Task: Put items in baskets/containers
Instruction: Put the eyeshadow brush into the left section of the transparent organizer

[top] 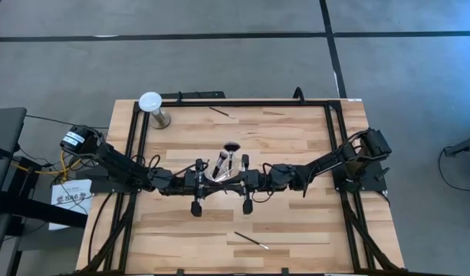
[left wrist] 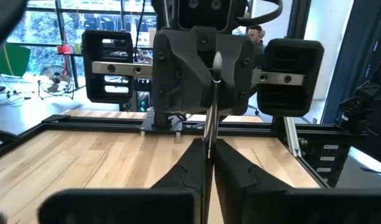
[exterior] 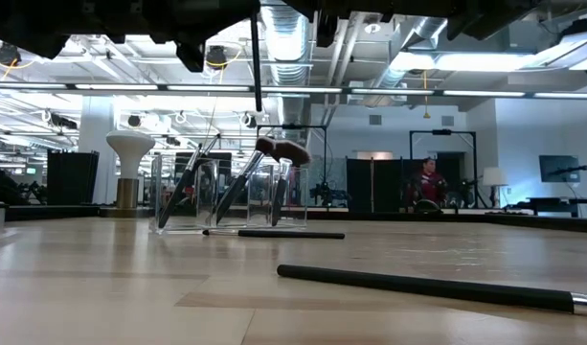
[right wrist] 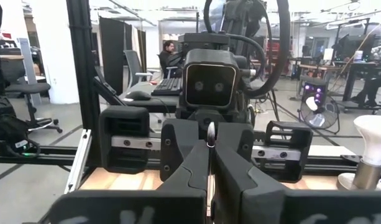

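We see the left jaws point(left wrist: 209, 163) pressed on a thin brush point(left wrist: 210, 118) that stands upright between them, and the right jaws point(right wrist: 210, 163) pinch the same brush. The clear cup point(exterior: 216, 195) lies behind both, equally near.

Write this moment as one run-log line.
left gripper: shut on brush | right gripper: shut on same brush | cup: holds brushes | three brushes loose on table
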{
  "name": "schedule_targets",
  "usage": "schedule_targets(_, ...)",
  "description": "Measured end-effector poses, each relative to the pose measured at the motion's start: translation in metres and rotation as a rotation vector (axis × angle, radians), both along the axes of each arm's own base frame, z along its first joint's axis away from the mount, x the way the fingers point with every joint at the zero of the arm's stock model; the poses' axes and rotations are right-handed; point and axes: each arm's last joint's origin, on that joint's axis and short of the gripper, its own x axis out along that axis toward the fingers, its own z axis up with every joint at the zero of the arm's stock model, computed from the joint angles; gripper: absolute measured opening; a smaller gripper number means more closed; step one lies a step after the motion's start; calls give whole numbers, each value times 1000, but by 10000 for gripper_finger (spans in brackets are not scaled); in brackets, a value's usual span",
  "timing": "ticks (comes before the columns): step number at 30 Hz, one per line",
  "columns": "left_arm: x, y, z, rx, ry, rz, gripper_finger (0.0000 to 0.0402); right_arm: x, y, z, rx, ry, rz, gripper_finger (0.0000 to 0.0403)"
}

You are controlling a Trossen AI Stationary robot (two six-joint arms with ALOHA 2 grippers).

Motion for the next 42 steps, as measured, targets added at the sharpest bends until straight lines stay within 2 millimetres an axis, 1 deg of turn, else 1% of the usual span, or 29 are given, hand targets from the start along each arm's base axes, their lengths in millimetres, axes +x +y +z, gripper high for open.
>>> schedule_targets(3,0,0,-1,-17,9,8,14,0,0,0,-1,4,-1,12)
schedule_targets(11,-1,2,-7,-16,80,57,12,0,0,-6,8,62,-4,74)
schedule_targets(15,-8,5,-2,-46,127,77,12,0,-1,-7,6,68,-9,90)
schedule_targets(19,-21,13,6,-89,205,154,12,0,-2,-7,3,68,-27,92)
schedule_targets(22,-29,23,4,-88,257,336,12,-1,1,-4,2,56,8,92)
schedule_targets(24,-32,24,4,-91,261,398,12,-1,4,-4,0,56,24,92)
schedule_targets(29,-36,26,-4,-91,271,412,12,-1,3,-5,-6,57,-11,92)
schedule_targets(32,-39,31,-11,-109,253,432,12,-2,6,-5,-17,56,2,92)
schedule_targets(37,-46,40,-20,-177,183,455,14,-2,7,-5,-18,58,-2,92)
schedule_targets(42,-51,41,-29,-216,190,451,13,-2,7,-5,-18,58,0,92)
